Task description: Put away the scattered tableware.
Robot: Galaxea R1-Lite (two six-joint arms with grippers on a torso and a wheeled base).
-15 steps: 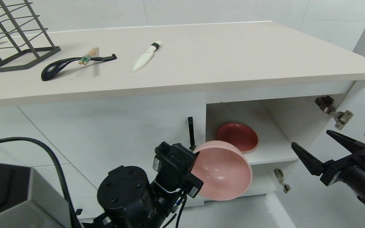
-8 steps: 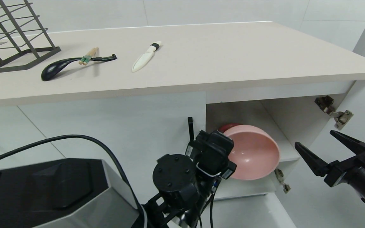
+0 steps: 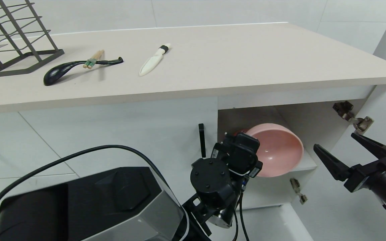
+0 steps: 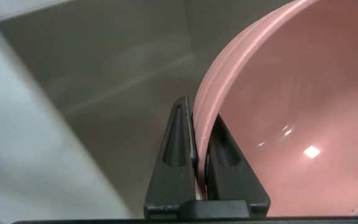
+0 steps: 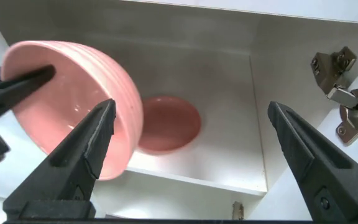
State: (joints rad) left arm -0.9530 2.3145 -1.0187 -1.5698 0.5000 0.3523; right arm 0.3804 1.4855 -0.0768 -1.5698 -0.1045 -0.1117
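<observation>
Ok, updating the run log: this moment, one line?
left hand: shut on pink bowl, tilted | right hand: open | red plate: on cabinet shelf

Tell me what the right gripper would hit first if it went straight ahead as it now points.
Likely the red plate on the cabinet shelf; the right gripper aims there, though the pink bowl may graze one finger.

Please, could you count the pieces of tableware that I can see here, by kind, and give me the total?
Bowls: 1, the pink bowl
Plates: 1, the red plate
Spoons: 1, the black spoon
Knives: 1, the white knife
Pairs of chopsticks: 1, the chopsticks
Total: 5
</observation>
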